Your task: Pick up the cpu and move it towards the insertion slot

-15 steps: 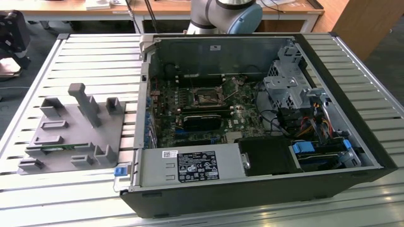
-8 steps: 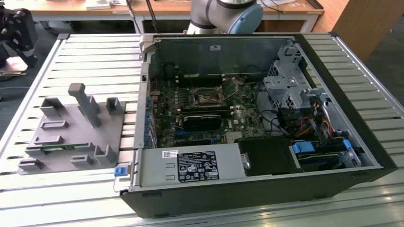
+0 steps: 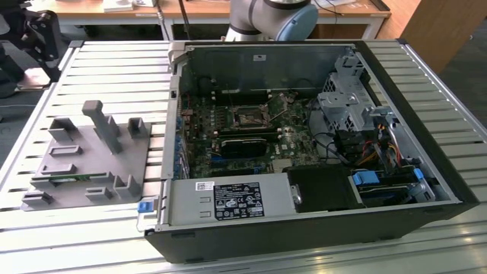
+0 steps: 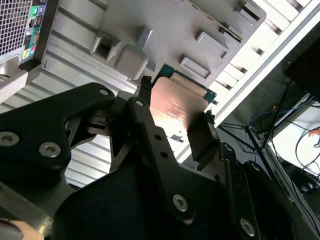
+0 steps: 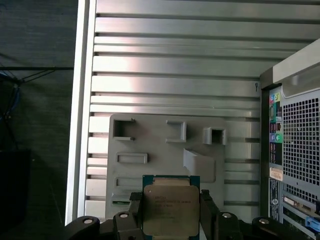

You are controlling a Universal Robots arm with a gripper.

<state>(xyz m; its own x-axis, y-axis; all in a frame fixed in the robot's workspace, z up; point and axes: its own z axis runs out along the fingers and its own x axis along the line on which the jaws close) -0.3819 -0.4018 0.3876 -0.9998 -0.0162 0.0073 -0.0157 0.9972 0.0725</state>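
You've got the gripper (image 5: 169, 196) clamped on the cpu (image 5: 170, 212) by opposite edges, leaving its faces free; the grey holder (image 5: 150, 137) lies beneath, apparently untouched.

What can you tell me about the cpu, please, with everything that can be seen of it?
The cpu is a flat square chip: a silver-grey metal lid with faint print on a thin green board. Black jaws of the gripper clamp two opposite edges, seen in both wrist views. It is held clear of the grey parts tray behind it, outside the computer case.
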